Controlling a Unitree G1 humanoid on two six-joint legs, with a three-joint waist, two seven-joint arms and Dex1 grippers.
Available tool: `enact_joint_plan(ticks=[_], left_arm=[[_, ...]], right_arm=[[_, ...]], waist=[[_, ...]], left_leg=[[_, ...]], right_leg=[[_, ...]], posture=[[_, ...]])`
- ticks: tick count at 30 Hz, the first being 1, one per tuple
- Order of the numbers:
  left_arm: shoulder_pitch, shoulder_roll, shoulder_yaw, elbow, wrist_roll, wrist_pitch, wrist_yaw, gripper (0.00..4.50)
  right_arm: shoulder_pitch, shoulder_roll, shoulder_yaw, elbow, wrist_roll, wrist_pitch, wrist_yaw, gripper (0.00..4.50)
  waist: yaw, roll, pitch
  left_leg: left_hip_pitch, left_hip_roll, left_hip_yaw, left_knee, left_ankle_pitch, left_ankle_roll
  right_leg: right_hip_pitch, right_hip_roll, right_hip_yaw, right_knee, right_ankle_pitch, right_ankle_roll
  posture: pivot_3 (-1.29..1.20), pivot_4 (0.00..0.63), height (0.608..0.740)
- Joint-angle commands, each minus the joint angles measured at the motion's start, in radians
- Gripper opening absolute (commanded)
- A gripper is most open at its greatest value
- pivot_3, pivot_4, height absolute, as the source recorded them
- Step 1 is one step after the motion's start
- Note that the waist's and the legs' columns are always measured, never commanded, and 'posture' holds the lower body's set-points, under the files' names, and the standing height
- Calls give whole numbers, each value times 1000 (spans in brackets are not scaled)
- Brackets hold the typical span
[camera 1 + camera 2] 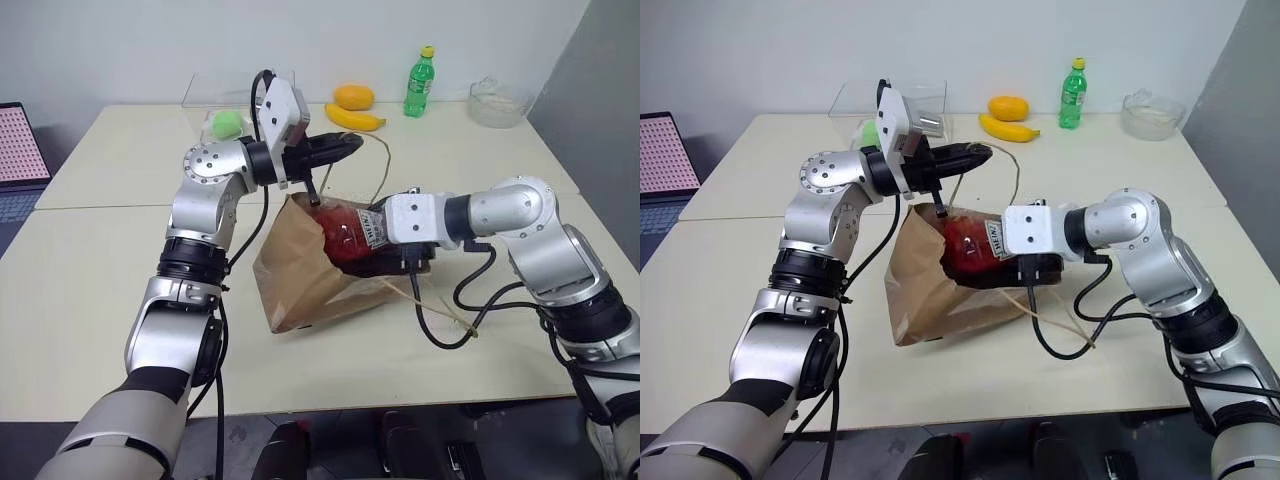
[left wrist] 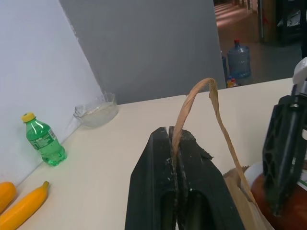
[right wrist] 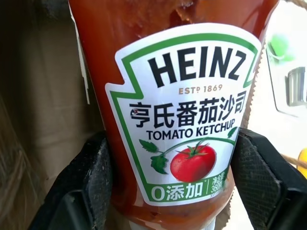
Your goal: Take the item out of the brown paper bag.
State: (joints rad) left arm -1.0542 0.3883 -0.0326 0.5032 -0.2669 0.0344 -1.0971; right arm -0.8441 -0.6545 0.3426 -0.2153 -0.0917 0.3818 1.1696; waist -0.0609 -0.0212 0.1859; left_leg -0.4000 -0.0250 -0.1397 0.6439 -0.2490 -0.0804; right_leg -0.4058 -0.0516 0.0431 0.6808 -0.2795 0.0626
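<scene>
Two tools work the brown paper bag (image 1: 305,270), which lies on the worktop (image 1: 120,270): the left tool (image 1: 345,146) is pinched together on a twisted handle (image 2: 201,103), while the right tool (image 3: 172,167) clamps the ketchup bottle (image 3: 172,120) (label facing out) at the bag's mouth.

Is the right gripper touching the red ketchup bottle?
Touching. In the right wrist view, the right gripper has both black fingers pressed against the sides of the red ketchup bottle.
</scene>
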Motion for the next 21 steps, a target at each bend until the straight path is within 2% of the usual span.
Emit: enact_joint_plan(ticks=[1, 5, 11, 19, 21], left_arm=[[-30, 1, 15, -16, -2, -21, 11, 0], [-29, 1, 15, -17, -2, -26, 12, 0], [-32, -1, 14, -12, -2, -32, 12, 0], [-37, -8, 11, -7, -3, -36, 10, 0], [-39, -10, 10, -3, -3, -39, 8, 0]], right_arm=[[-15, 27, -89, -53, 86, 29, -26, 3102], [-15, 69, -179, -97, 214, 134, -56, 3102], [-31, 68, -275, -128, 323, 237, -110, 3102], [-75, 111, -446, -149, 470, 351, -284, 3096], [-106, 120, -524, -129, 504, 374, -356, 3093]], waist=[[0, 0, 0], [2, 0, 0], [3, 0, 0], [3, 0, 0], [3, 0, 0]], left_leg=[[0, 0, 0, 0, 0, 0], [0, -1, 0, 0, 0, 0], [0, -1, 0, 0, 0, 0], [0, 0, 0, 0, 0, 1], [0, -1, 0, 0, 0, 1]], right_leg=[[0, 0, 0, 0, 0, 0], [0, 0, 0, 0, 0, 0], [0, 0, 0, 0, 0, 0], [0, 0, 0, 1, 0, 0], [0, 0, 0, 1, 0, 0]], posture=[[0, 150, 740], [0, 150, 740], [0, 150, 740], [0, 150, 740], [0, 150, 740]])
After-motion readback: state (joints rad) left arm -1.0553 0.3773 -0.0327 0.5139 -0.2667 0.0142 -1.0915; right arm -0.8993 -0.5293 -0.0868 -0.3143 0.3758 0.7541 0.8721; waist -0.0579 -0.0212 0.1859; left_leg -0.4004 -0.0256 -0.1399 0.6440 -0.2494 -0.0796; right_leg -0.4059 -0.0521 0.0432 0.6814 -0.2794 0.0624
